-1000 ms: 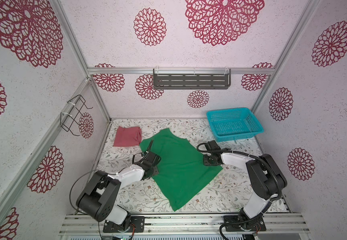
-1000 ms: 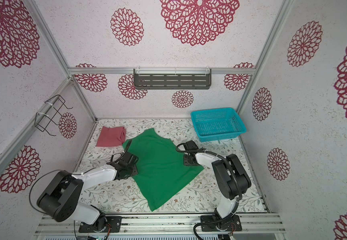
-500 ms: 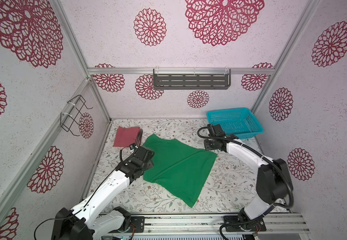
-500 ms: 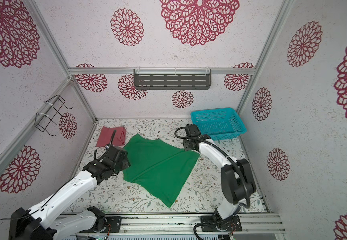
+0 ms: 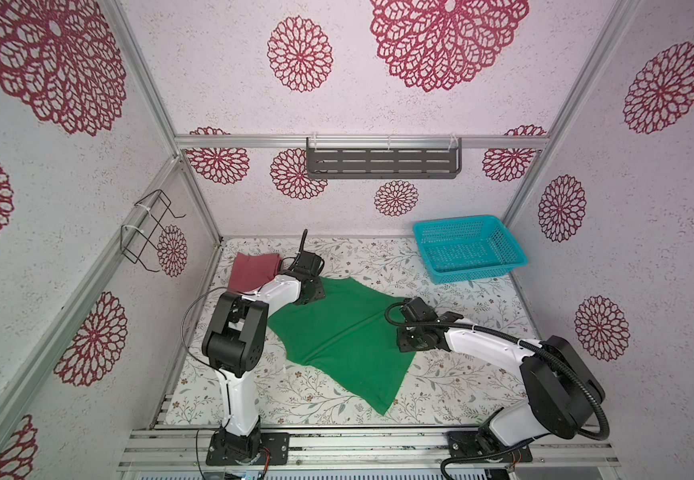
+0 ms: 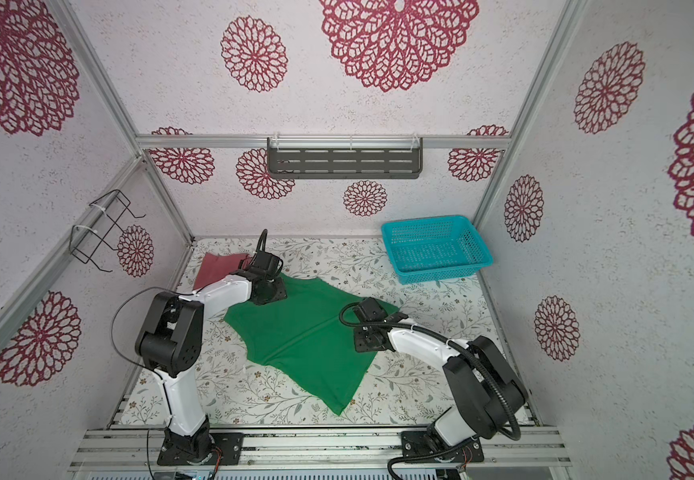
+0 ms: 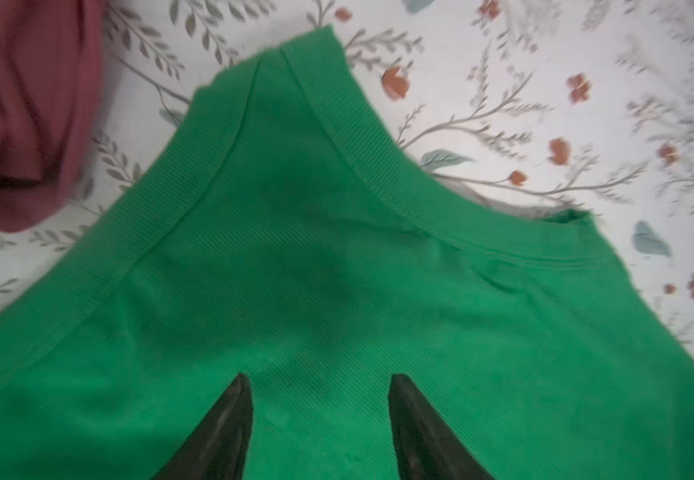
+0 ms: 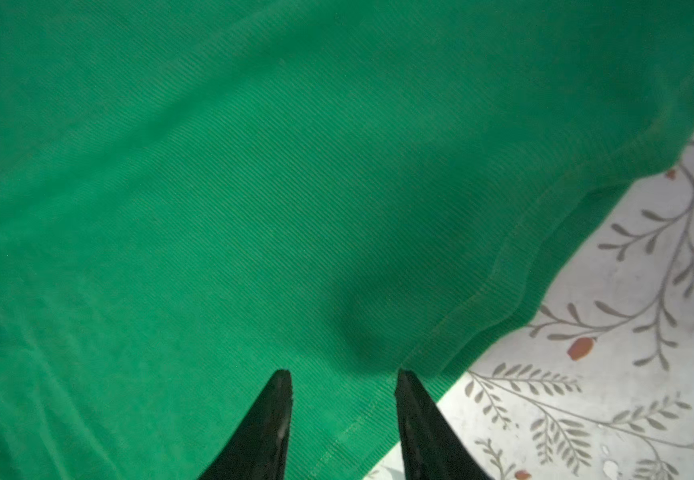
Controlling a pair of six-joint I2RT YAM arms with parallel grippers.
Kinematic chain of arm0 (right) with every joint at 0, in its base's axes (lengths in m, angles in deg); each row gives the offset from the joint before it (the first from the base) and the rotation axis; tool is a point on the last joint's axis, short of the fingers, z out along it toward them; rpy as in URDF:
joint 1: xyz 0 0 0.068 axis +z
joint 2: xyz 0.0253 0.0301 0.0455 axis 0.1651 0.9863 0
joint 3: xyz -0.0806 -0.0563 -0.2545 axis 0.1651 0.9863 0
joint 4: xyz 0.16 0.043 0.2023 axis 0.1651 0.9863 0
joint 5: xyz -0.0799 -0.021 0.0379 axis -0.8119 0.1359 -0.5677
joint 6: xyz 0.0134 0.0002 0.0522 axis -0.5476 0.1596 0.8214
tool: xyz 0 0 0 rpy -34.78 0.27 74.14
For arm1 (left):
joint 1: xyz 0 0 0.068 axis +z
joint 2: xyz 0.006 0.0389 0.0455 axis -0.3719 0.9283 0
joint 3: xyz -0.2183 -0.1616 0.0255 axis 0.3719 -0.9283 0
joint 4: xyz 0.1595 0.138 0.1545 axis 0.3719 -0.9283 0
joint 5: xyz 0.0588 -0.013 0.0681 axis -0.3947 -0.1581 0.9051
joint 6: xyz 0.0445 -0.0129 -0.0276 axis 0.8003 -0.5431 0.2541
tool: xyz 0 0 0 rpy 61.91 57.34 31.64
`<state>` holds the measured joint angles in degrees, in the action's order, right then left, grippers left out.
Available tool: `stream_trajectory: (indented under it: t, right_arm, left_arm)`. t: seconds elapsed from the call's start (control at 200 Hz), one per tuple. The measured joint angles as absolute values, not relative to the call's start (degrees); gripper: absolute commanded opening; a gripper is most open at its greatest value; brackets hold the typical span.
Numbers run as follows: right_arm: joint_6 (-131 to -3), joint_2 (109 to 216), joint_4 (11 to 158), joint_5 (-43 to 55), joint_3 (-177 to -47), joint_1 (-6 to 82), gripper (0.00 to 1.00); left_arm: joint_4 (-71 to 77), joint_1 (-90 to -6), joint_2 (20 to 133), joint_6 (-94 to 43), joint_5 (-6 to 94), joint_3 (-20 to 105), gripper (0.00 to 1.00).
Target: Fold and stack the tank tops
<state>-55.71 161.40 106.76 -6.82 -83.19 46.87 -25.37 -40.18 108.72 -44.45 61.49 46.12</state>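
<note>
Turquoise basket [image 5: 478, 276] apart, pink tank top [image 5: 249, 272] beside left gripper [image 7: 320, 379]

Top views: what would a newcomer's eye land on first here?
The bright green tank top, spread across the middle of the floral table, with the left gripper over its far strap and the right gripper over its right-hand hem, both open. Next, the turquoise basket at the far right and the pink-red tank top at the far left.
</note>
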Motion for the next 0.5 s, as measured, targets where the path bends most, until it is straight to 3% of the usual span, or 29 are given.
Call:
stream_trajectory:
  t: [0.18, 0.5]
  right_arm:
    - [-56.84, 165.93, 106.08, -9.14, -83.06, 44.70, 0.43]
    - [-64.47, 169.34, 103.81, -9.47, -85.73, 31.26, 0.43]
  left_arm:
    - [-21.11, -38.83, 106.77, -45.54, 62.73, 39.38, 0.57]
    - [-20.67, -35.90, 86.07, -51.83, 65.49, 15.23, 0.58]
